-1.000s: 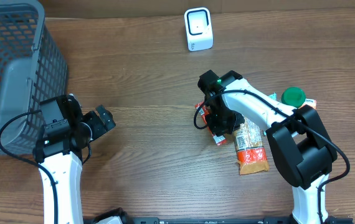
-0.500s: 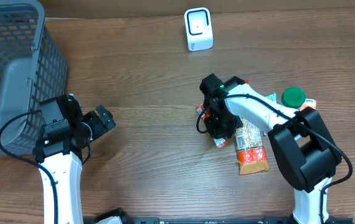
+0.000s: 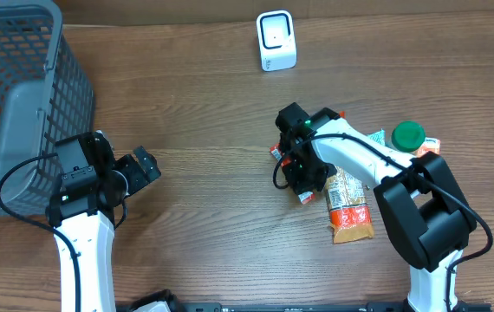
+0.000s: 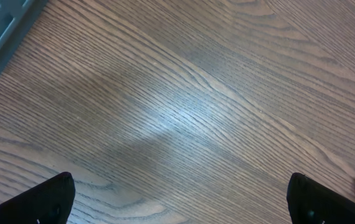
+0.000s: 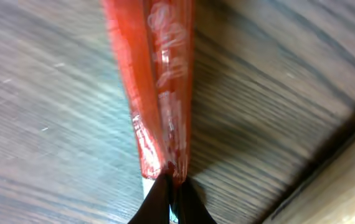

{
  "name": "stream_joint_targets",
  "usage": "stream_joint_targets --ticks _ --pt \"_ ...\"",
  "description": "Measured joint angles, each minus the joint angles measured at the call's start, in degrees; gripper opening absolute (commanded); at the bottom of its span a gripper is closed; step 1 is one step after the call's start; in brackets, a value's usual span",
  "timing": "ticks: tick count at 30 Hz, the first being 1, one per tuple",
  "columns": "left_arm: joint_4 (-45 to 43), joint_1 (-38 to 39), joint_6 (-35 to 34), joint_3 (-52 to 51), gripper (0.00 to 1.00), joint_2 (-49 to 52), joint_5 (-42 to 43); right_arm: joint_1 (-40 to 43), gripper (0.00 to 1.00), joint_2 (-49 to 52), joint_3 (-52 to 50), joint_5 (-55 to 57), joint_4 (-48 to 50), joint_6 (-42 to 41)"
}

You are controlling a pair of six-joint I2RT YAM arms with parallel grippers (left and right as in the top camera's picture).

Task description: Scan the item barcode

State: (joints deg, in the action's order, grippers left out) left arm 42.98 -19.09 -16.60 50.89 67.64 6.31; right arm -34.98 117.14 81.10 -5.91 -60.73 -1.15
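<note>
- Grey mesh basket [image 3: 23, 91], far left on the table [image 3: 204, 113]: only part of it is in view, and no item shows inside that part.
- Left gripper [image 3: 146, 165], near the basket: its jaws are spread wide over bare wood and hold nothing.
- White scanner [image 3: 276, 41], far centre: it stands upright, well apart from the goods.
- Red packet [image 5: 156, 87], centre right: this is the thing to scan, lying on the wood just beside the other goods.
  - The right gripper [image 5: 168, 198] is pinched fully closed on the packet's thin end seam.
  - The packet looks like glossy film, so likely light, limp and slippery. It should flop and twist when lifted.
  - The seam is a fair hold because it is flat and will not crush the contents, though a shallow pinch could slip.
  - A barcode shows on the packet.
- Orange-brown snack bag [image 3: 349, 206], right of the packet and touching the arm's shadow side: soft and crinkly, probably light.
- Green-capped item [image 3: 408, 133], far right: partly hidden by the arm, so I cannot tell what it holds.
</note>
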Motion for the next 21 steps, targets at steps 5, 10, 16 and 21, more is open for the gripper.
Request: stream_joint_targets --ticks 5,10,16,21 --pt "0.0 0.0 0.0 0.0 1.00 0.0 0.0 -3.1 0.04 -1.2 0.0 0.4 0.6 6.0" --pt "0.0 0.0 0.0 0.0 1.00 0.0 0.0 -4.2 0.20 -1.2 0.0 0.4 0.7 8.7" --pt "0.0 0.0 0.0 0.0 1.00 0.0 0.0 -4.0 0.47 -1.2 0.0 0.7 -0.2 10.1" --pt "0.0 0.0 0.0 0.0 1.00 0.0 0.0 -4.0 0.45 -1.2 0.0 1.7 -0.8 10.2"
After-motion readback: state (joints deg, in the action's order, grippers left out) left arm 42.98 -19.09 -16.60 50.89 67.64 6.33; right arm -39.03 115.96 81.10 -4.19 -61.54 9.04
